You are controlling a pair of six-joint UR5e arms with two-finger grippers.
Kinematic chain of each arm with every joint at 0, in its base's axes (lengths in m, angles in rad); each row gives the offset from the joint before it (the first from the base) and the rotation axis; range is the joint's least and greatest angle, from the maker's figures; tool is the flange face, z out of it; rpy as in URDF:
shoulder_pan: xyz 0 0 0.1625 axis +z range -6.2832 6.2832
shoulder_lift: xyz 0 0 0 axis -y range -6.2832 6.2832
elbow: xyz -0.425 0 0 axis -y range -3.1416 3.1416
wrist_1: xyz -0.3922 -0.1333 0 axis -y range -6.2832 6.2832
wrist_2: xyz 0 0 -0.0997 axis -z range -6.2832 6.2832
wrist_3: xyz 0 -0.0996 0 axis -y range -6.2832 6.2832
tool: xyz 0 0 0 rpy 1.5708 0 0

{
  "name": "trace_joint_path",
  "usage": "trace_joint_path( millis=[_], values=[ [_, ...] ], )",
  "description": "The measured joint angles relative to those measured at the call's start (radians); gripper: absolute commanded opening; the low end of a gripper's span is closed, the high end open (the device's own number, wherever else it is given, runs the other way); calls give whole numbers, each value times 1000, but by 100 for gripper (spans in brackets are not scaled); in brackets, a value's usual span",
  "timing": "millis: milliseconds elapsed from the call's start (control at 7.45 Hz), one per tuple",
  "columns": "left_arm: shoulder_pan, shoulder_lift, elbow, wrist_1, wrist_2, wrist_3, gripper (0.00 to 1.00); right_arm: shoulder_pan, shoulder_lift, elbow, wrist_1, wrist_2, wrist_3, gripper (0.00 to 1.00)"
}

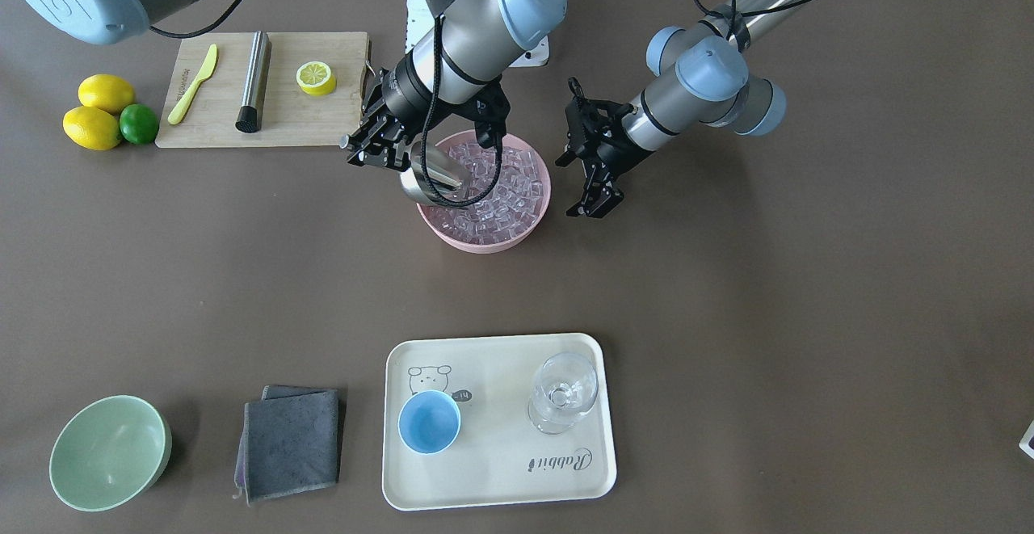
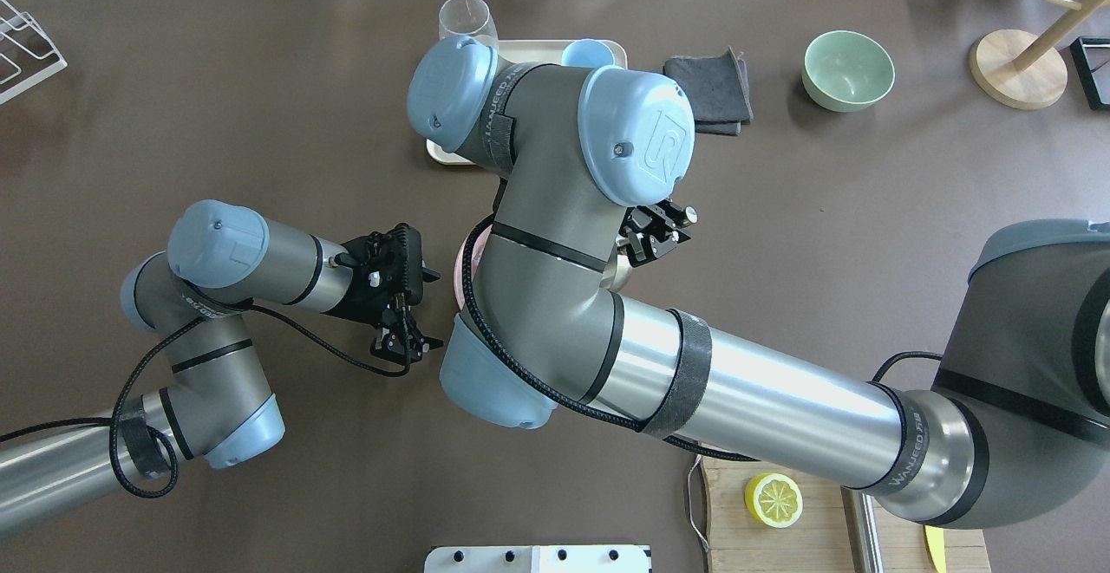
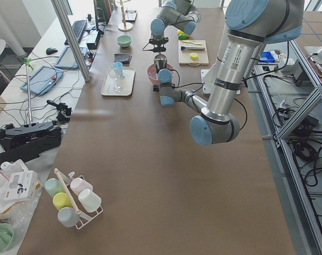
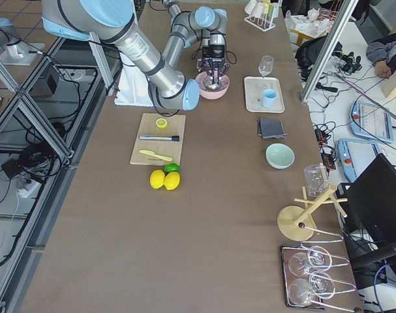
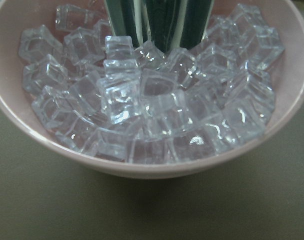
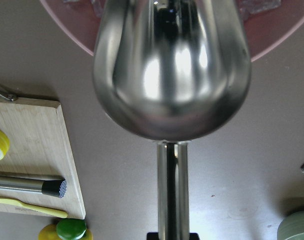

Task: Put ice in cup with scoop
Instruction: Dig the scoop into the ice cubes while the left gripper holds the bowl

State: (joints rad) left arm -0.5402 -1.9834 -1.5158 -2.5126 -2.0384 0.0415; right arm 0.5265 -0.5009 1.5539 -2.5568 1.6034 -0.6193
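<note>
On the table (image 1: 727, 292), a cutting board (image 1: 307, 122) at ten o'clock bears a lemon half (image 1: 315, 77); a green bowl (image 1: 109, 453) sits at seven, a grey cloth (image 1: 291, 441) beside it.

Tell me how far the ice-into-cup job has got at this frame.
Done: the right gripper is shut on the scoop. In hand: the scoop's trough is dipped into the ice in the pink bowl; whether it is loaded I cannot tell. To do: the cup on the tray is empty, so carrying and tipping remain. The left gripper is open beside the bowl.

Stemmed glass (image 1: 563, 393) stands near cup (image 1: 429, 422) on tray (image 1: 501, 469).
</note>
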Motion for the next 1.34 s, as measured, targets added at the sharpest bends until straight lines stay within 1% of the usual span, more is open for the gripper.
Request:
trace_joint_path(
  millis=[403, 671, 805, 1208, 1342],
  values=[
    [0, 0, 0, 0, 0, 0, 99, -7, -4, -8, 65, 2, 22, 0],
    [0, 0, 0, 0, 0, 0, 99, -8, -33, 8, 142, 6, 28, 0],
    [0, 0, 0, 0, 0, 0, 99, -8, -67, 35, 186, 9, 29, 0],
    [0, -2, 0, 1, 1, 0, 99, -8, -207, 178, 303, 29, 29, 0],
    [1, -4, 0, 2, 1, 0, 99, -8, -233, 199, 337, 37, 32, 0]
  ],
)
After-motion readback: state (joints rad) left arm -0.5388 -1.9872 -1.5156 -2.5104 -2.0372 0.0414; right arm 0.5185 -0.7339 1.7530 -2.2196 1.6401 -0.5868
